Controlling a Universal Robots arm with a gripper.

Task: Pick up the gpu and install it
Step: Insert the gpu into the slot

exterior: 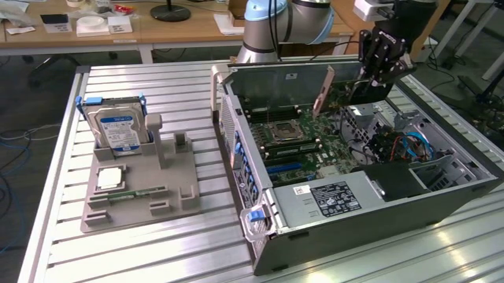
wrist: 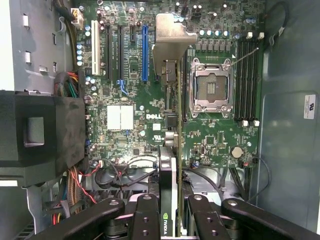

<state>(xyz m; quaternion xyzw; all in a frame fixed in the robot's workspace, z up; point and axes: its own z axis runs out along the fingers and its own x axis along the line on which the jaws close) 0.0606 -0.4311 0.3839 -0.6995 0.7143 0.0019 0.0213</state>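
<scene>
- The gripper (wrist: 170,212) is pinching the gpu (wrist: 169,170). Its black fingers (wrist: 145,215) press on both flat faces of the card, which stands edge-on between them.
- In the exterior view the gripper (exterior: 369,85) hangs above the open computer case (exterior: 378,230), near its far wall. It holds the gpu (exterior: 340,91) in the air, clear of the board below.
- The card's metal bracket (wrist: 170,37) is at the end away from the fingers, and a green logo shows on the end nearest them.
- Below the card lies the green motherboard (wrist: 135,120). In the wrist view the card's edge lines up between the blue expansion slot (wrist: 144,52) and the empty CPU socket (wrist: 212,87).
- A grey power supply (exterior: 331,197) sits in the near end of the case.
- On the exterior view's left, well apart from the case, a grey holder (exterior: 150,188) rests on the slatted metal table (exterior: 157,88). It carries an upright hard drive (exterior: 118,127) and a flat RAM stick (exterior: 130,193).
</scene>
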